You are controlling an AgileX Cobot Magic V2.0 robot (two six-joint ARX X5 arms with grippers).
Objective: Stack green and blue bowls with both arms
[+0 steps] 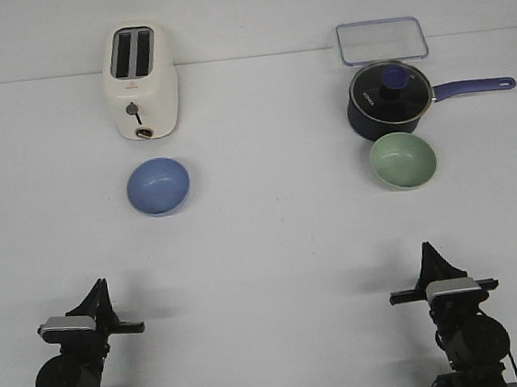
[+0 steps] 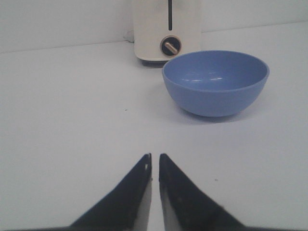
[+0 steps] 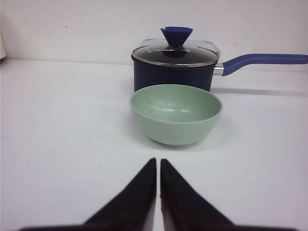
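The blue bowl [image 1: 158, 186] sits upright on the white table, left of centre, in front of the toaster; it also shows in the left wrist view [image 2: 215, 83]. The green bowl [image 1: 403, 161] sits upright at the right, just in front of the saucepan, and also shows in the right wrist view [image 3: 176, 113]. My left gripper [image 1: 98, 285] [image 2: 155, 156] is shut and empty near the front left edge, well short of the blue bowl. My right gripper [image 1: 425, 248] [image 3: 158, 160] is shut and empty near the front right, well short of the green bowl.
A cream toaster [image 1: 140, 80] stands at the back left. A dark navy saucepan [image 1: 387, 99] with glass lid and long blue handle stands close behind the green bowl. A clear lidded container [image 1: 381, 41] lies behind the pan.
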